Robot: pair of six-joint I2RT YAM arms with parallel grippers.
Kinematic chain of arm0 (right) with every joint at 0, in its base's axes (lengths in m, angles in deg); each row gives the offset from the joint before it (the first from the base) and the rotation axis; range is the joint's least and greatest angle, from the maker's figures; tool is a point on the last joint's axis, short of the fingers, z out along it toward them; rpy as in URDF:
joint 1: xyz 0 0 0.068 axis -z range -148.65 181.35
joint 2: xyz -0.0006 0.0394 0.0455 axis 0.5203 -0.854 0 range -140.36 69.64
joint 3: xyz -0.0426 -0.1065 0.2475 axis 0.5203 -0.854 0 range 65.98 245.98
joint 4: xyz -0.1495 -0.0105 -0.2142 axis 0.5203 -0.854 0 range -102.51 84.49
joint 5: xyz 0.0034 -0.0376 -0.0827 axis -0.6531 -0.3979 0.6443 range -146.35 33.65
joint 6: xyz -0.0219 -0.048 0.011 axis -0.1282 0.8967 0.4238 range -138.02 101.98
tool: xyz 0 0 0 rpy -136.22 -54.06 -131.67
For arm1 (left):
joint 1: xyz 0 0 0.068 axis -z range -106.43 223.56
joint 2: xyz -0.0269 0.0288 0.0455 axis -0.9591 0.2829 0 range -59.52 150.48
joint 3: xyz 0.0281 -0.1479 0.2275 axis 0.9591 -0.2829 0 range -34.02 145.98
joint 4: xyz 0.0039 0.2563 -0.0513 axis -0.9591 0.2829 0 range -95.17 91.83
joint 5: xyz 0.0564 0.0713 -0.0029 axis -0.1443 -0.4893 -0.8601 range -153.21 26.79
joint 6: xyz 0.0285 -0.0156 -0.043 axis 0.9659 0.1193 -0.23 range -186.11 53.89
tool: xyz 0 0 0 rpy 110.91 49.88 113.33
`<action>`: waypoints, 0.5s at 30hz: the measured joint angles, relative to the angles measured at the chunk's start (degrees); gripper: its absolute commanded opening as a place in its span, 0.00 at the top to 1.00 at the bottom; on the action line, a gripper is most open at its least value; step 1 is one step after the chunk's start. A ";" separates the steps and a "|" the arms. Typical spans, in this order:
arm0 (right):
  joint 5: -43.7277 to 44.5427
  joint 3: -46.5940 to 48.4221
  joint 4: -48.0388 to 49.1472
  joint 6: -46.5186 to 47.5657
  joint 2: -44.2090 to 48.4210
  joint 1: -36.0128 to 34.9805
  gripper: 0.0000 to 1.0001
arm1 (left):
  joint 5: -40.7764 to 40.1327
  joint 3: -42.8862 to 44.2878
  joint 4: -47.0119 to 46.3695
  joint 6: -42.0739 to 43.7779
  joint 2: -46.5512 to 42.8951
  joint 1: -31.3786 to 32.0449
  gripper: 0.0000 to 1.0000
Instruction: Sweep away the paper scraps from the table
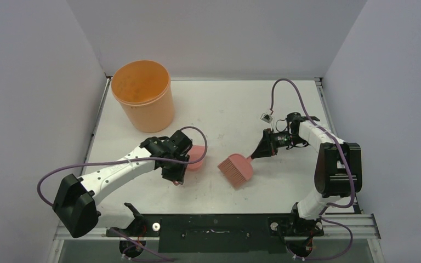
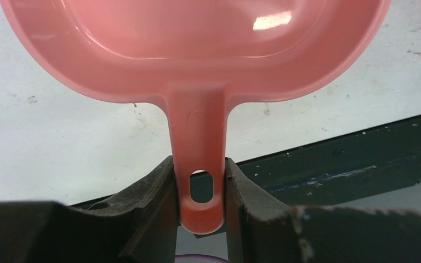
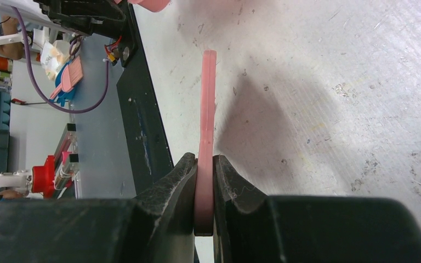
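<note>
Your left gripper (image 2: 200, 181) is closed on the pink dustpan (image 2: 197, 55). Both fingers press the sides of its handle beside the hanging hole. The handle runs straight back between the fingers and the pan opens away from the wrist. From above, the pan points right and slightly away from you, towards the middle of the table (image 1: 225, 104).

Your right gripper (image 1: 257, 153) is clamped flat on the handle of the pink hand brush (image 1: 237, 169). The brush's long axis lies on a diagonal, with the bristle head towards the near left, facing the dustpan and a little apart from it. The right wrist view shows the brush edge-on.

None of the views lets you tell where the paper scraps are.

The table is white, scuffed and speckled, longer from left to right, with a metal frame and a black plate along the near edge. Grey walls close three sides. An orange bucket (image 1: 142, 96) stands upright in the far left corner.
</note>
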 measured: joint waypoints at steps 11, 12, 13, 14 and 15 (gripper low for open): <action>-0.02 -0.61 0.61 -1.07 0.70 2.34 0.95 | -4.13 -0.13 -2.67 -0.42 8.52 3.32 1.00; -0.02 -0.66 0.68 -1.11 0.92 2.64 0.95 | -4.24 -0.20 -2.99 -0.44 9.11 3.54 1.00; -0.02 -0.72 0.81 -1.25 1.25 2.95 0.95 | -4.28 -0.31 -3.26 -0.44 9.53 3.76 1.00; -0.02 -0.81 0.92 -1.31 1.62 3.26 0.95 | -4.33 -0.46 -3.41 -0.46 9.77 4.02 1.00; -0.02 -0.96 1.16 -1.51 2.03 3.54 0.95 | -4.46 -0.55 -3.39 -0.48 9.86 4.26 1.00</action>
